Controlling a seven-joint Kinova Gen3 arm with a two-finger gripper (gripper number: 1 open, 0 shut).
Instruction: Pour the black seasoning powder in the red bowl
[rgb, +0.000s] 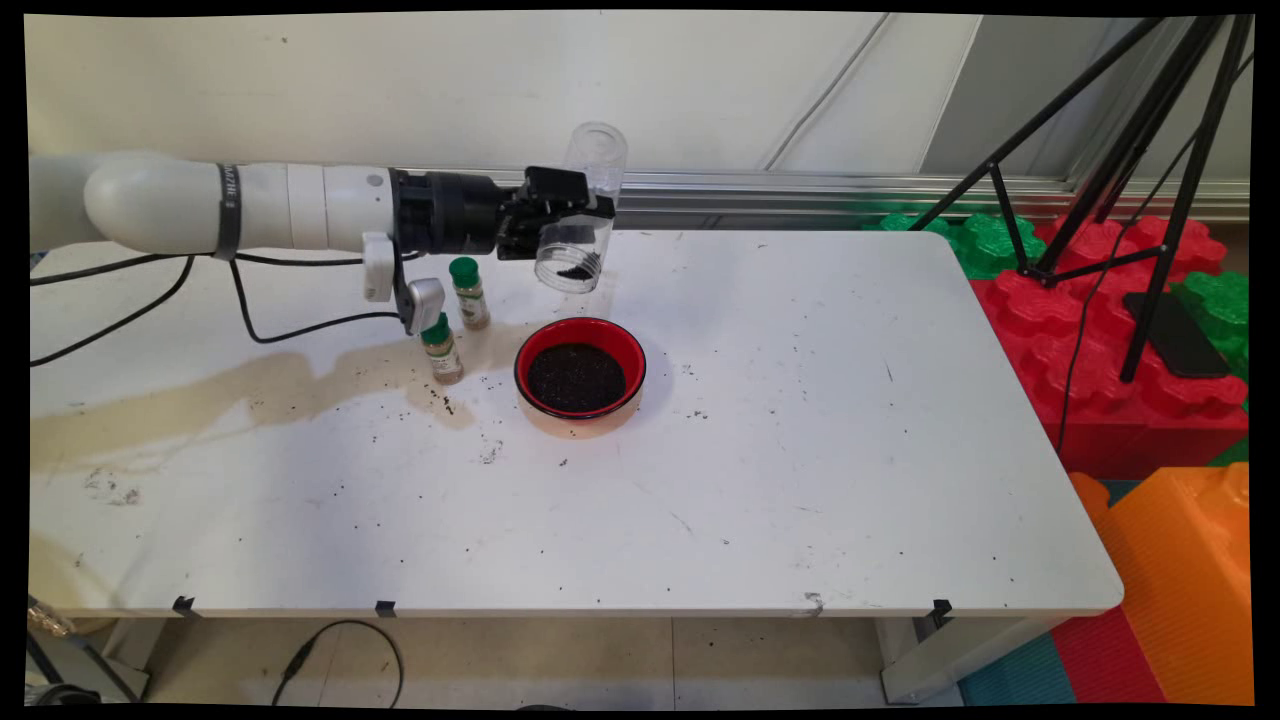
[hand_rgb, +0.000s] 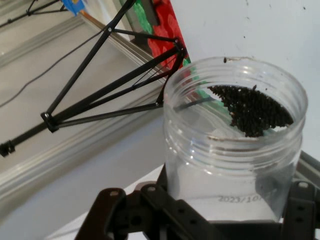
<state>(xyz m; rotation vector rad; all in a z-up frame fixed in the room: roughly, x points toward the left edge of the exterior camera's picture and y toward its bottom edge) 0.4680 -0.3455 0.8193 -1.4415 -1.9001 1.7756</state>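
Claw: the claw (rgb: 575, 222) is clenched on a clear plastic jar (rgb: 585, 205), gripping it round its middle, above the far part of the white table (rgb: 800, 480)
Jar: tilted, mouth pointing down and toward the near side; a small heap of dark grains (hand_rgb: 252, 111) lies inside against the rim
Jar in hand view: the jar (hand_rgb: 235, 145) fills the right half, the claw's black links (hand_rgb: 210, 220) closing on its side at the bottom edge
Bowl: a red bowl (rgb: 580, 375) filled with dark grains stands on the table just below and nearer than the jar's mouth, apart from it
Bottles: two small spice bottles with green caps stand upright to the claw's left and below it; the farther one (rgb: 468, 292) near the wrist, the nearer one (rgb: 441, 348) just beside it
Table marks: the arm's tan shadow (rgb: 230, 395) runs leftward from the bottles; scattered dark specks lie near the bowl
Beyond the claw, right: a black tripod (rgb: 1130, 170) on red and green foam blocks (rgb: 1100, 330)
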